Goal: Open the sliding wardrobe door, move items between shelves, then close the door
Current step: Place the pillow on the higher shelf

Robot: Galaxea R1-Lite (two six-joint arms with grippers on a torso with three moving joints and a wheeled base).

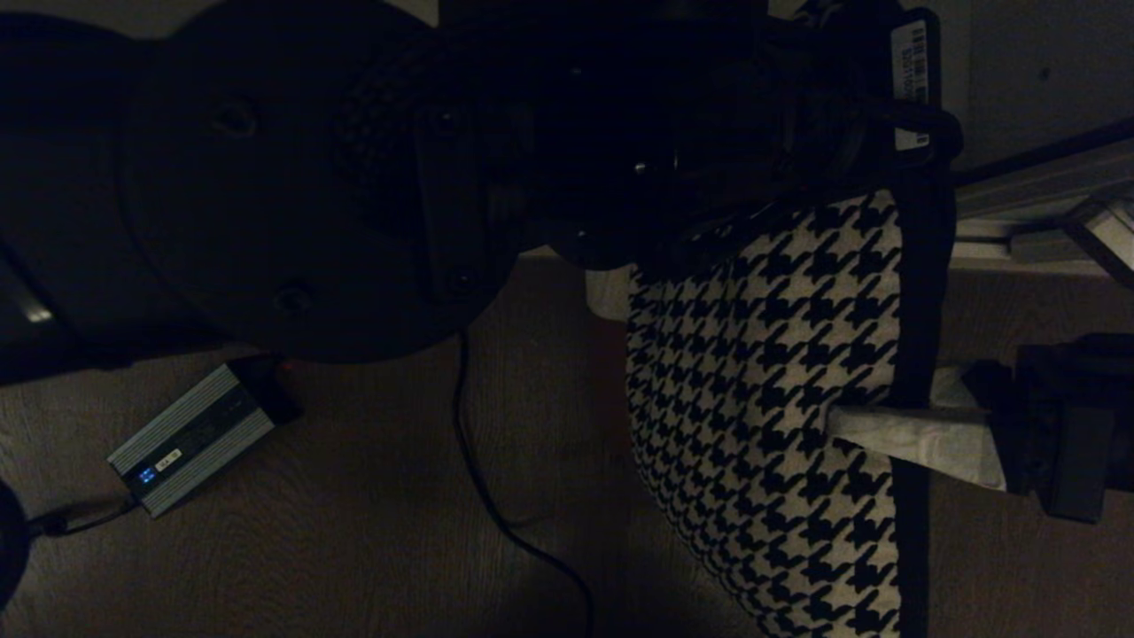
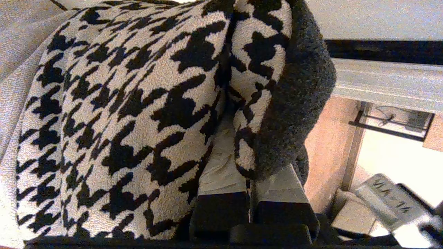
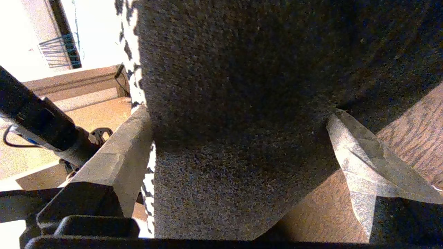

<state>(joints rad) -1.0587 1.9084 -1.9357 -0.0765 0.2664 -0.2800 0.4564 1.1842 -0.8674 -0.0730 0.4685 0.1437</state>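
Note:
The black-and-white houndstooth cushion point(image 1: 771, 399) hangs on edge above the wood floor, its black border toward the right. My left gripper point(image 2: 247, 173) is shut on a pinched fold of it, the taped fingers point(image 2: 221, 173) pressed together near the black back point(image 2: 297, 97). My right gripper point(image 3: 238, 145) is open wide and straddles the cushion's edge. One taped finger point(image 1: 912, 434) lies over the patterned face, and the black back point(image 3: 242, 86) fills the gap between the jaws. A cream fabric point(image 2: 14, 52) lies beside the cushion. The sliding wardrobe door and the shelves are out of view.
A grey power brick point(image 1: 190, 439) lies on the floor at the left, with its black cable point(image 1: 496, 496) running beside the cushion. The ribbed pale metal track point(image 1: 1036, 190) crosses the upper right. My dark left arm point(image 1: 310, 177) blocks the upper left of the head view.

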